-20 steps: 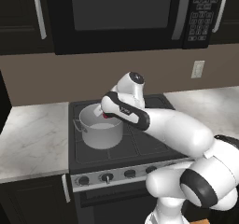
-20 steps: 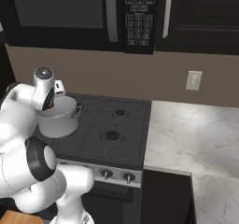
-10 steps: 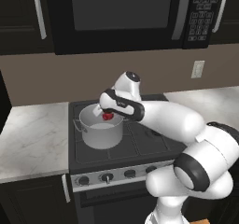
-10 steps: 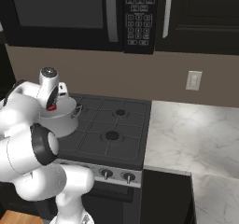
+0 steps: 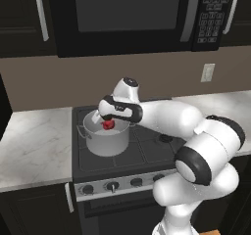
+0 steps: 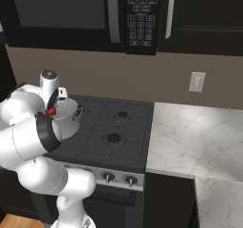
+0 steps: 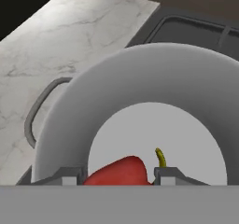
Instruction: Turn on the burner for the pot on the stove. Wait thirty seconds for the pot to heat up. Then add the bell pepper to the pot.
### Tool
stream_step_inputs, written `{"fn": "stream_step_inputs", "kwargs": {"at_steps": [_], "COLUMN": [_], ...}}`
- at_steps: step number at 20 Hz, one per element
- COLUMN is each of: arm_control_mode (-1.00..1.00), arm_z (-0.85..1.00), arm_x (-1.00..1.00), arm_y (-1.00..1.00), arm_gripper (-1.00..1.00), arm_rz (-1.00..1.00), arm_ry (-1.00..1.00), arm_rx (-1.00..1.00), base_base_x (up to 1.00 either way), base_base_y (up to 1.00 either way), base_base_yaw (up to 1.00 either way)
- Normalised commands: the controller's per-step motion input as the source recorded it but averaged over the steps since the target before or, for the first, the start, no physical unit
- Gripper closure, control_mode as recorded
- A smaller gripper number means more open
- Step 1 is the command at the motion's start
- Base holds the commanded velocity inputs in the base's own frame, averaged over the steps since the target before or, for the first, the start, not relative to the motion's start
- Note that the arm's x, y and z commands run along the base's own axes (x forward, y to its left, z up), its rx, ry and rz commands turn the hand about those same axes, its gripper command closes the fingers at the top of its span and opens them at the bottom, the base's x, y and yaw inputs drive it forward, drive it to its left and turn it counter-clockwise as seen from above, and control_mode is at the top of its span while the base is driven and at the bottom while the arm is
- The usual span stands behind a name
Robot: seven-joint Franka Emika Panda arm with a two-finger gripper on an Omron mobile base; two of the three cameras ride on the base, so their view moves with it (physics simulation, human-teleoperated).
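Observation:
The silver-grey pot (image 5: 105,140) stands on the front-left burner of the black stove (image 5: 147,151). My gripper (image 5: 107,122) hangs over the pot's open mouth, shut on the small red bell pepper (image 5: 108,125). In the hand view the bell pepper (image 7: 119,171) sits between my two fingertips (image 7: 70,176), with its yellow-green stem up, and the pot's bare grey bottom (image 7: 154,129) lies straight below. From the right base view the pot (image 6: 71,117) is partly behind my arm, and the bell pepper (image 6: 51,111) shows at its near rim.
A row of knobs (image 5: 112,185) runs along the stove's silver front strip. Marble counter (image 5: 29,141) lies left of the stove and more counter (image 6: 199,137) lies to the right. A microwave (image 5: 127,13) hangs above. One loop handle (image 7: 39,106) of the pot sticks out toward the left counter.
My gripper has carried the bell pepper a little left and down, still over the pot's mouth. The pot has stayed put.

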Motion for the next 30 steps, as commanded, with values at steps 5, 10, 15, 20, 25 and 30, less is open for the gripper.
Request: {"fn": "stream_step_inputs", "kwargs": {"at_steps": [5, 10, 15, 20, 25, 30], "arm_control_mode": [-1.00, -1.00, -1.00, -1.00, -1.00, -1.00], "arm_z": [-0.23, -0.26, -0.26, -0.18, -0.15, -0.02], "arm_x": [0.23, 0.08, 0.00, 0.00, 0.00, 0.00], "arm_y": [0.01, 0.00, 0.00, 0.00, 0.00, 0.00], "arm_gripper": [1.00, 1.00, 1.00, 1.00, -1.00, -1.00], "arm_rz": [-0.09, -0.07, -0.06, -0.06, -0.05, -0.04], "arm_ry": [0.08, 0.03, 0.00, 0.00, 0.00, 0.00], "arm_rx": [0.00, 0.00, 0.00, 0.00, 0.00, 0.00], "base_base_x": [0.00, 0.00, 0.00, 0.00, 0.00, 0.00], "base_base_y": [0.00, 0.00, 0.00, 0.00, 0.00, 0.00], "base_base_yaw": [0.00, 0.00, 0.00, 0.00, 0.00, 0.00]}}
